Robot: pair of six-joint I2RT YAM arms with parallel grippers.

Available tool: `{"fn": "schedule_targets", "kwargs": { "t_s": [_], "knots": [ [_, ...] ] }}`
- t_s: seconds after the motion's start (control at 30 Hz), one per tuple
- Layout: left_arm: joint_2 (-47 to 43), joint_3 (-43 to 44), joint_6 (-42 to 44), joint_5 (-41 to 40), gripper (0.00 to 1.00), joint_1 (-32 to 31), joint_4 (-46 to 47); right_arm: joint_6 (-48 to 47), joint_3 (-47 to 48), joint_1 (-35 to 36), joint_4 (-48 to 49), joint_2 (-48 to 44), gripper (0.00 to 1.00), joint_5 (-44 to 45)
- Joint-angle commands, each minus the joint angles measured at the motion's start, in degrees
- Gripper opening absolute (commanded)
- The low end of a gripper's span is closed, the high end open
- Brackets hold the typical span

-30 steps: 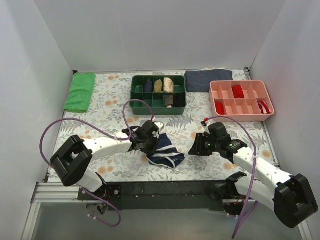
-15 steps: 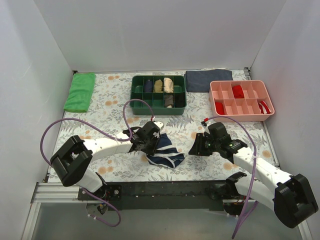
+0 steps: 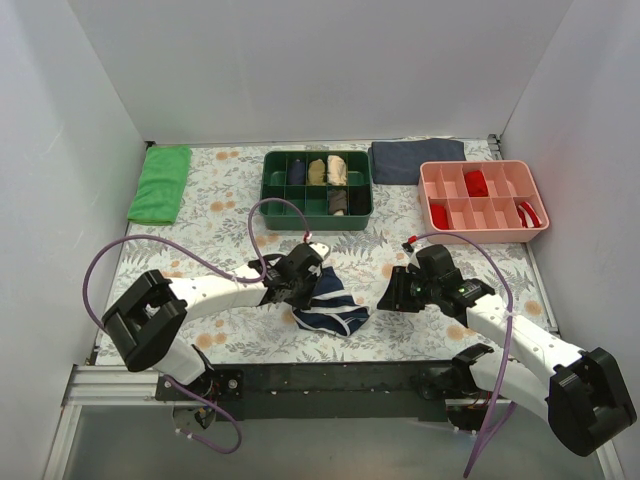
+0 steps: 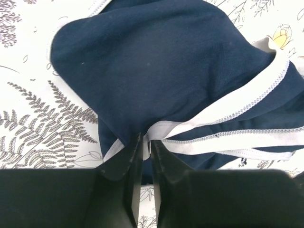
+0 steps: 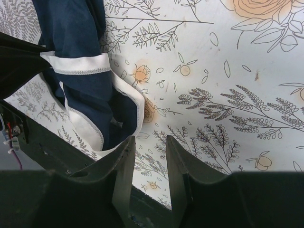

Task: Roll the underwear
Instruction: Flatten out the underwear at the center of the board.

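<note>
One crumpled navy fabric brief with white stitched piping is being pinched by the left gripper; right gripper is being held spread just beside it.

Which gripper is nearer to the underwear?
Left. The left gripper pinches the underwear at its edge. The right gripper stands open just to its right, with only table between its jaws.

The left arm is lying low and pointing to the right, and the left gripper is pinching the underwear with jaws almost together. The right arm is pointing to the left, and the right gripper is holding its jaws apart, with nothing between them.
</note>
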Motion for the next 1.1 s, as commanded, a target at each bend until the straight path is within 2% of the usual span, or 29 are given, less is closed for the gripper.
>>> {"fn": "schedule_targets", "kwargs": {
  "t_s": [0.0,0.1,0.2,0.3,0.37,0.67,0.97,1.07],
  "knots": [
    [0.73,1.92,0.16,-1.04,0.07,-0.83,0.93,0.21,0.28,0.22,0.65,-0.02,0.41,0.39],
    [0.47,1.92,-0.36,-2.44,0.00,-1.27,0.66,0.21,0.10,0.22,0.82,-0.11,0.41,0.39],
    [-0.59,3.75,-0.63,-4.81,0.00,-1.27,-0.82,-0.05,0.10,0.22,0.47,-0.46,0.41,0.13],
    [-1.03,9.45,-1.07,-7.62,0.00,-1.27,-8.53,-0.58,-0.25,0.22,0.38,-1.78,0.42,-0.57],
    [-1.99,12.28,-1.16,-10.26,0.00,-1.18,-11.45,-0.41,-0.60,0.30,2.04,-3.00,0.59,-1.36],
    [-4.98,21.78,-3.26,-17.46,0.00,0.13,-24.81,2.93,-2.79,0.22,13.56,-1.97,0.63,-11.02],
    [-12.80,18.28,-3.53,-18.28,0.00,1.80,-30.28,5.57,-2.71,3.20,23.49,7.87,0.62,-14.64],
    [-15.44,16.95,-6.94,-17.91,0.00,1.98,-31.32,6.62,-0.79,5.66,26.92,11.91,0.62,-14.02]
  ]
}}
